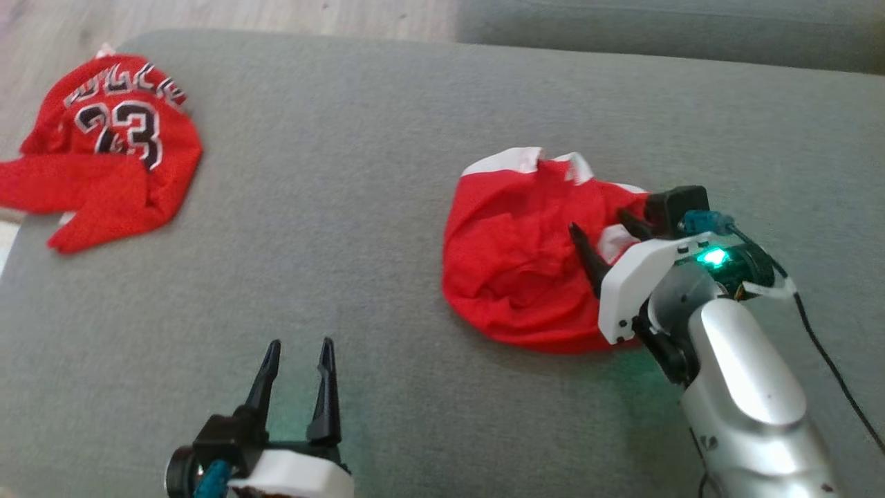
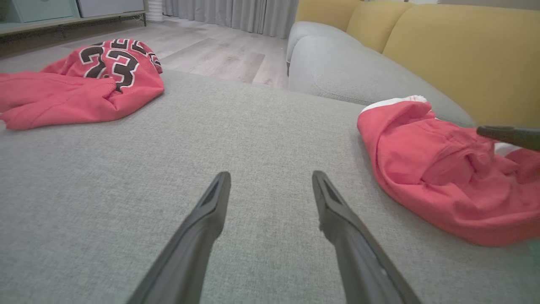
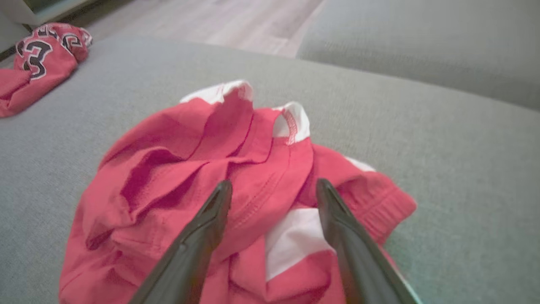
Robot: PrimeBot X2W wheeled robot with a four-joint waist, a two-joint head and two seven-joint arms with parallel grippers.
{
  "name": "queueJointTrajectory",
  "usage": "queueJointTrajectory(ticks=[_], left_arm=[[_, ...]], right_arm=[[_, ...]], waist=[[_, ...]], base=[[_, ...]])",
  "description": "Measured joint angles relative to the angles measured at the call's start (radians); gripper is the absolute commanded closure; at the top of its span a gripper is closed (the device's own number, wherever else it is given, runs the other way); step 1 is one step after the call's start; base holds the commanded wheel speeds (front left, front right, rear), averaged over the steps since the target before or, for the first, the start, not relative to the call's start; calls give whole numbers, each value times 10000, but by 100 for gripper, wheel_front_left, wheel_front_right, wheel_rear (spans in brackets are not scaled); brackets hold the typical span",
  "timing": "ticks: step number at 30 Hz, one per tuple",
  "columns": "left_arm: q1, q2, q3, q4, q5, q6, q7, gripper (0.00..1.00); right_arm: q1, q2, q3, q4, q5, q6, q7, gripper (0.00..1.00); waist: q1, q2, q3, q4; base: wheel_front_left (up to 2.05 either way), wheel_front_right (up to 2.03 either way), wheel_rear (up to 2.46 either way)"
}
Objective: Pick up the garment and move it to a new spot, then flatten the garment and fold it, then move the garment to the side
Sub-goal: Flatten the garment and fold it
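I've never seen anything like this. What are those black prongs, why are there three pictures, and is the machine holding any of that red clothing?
It is a two-armed robot; the prongs are the fingers of its grippers, its hands. One picture comes from a camera on its head, looking down at a grey cushioned surface. The other two come from cameras on its wrists, each looking along that hand's own two fingers.

Two things lie on the surface: a crumpled red garment with white trim and, far off at the left, a red jersey numbered 23.

The right gripper is open, poised at the crumpled garment with its fingers either side of a fold, but not closed on it. The left gripper is open too, above bare fabric. Nothing is held.
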Motion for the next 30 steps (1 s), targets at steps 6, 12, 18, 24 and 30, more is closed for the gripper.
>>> queueJointTrajectory(ticks=[6, 12, 18, 24, 30], left_arm=[[-203, -150, 2, 161, 27, -40, -88, 0], [-309, -261, 19, 236, 184, -205, -90, 0], [-319, -351, 44, 307, 286, -242, -90, 0], [-331, -359, 104, 345, 360, -286, -90, 0], [-327, -347, 297, 359, 445, -286, -90, 0]], right_arm=[[-288, -12, -290, 711, 92, 0, 846, 0], [-436, -23, -334, 853, 380, 0, 1012, 2], [-711, -27, -198, 871, 399, 0, 472, 100], [-737, -50, 224, 525, 431, 0, -357, 100], [-608, -90, 1534, -832, 1014, 0, -581, 100]], waist=[[-1, 0, 287, 464], [-2, 0, 425, 664], [-2, 0, 502, 663], [-2, 0, 379, 537], [-3, 0, 105, 377]], base=[[0, 0, 0], [0, 0, 0], [0, 0, 0], [0, 0, 0], [0, 0, 0]])
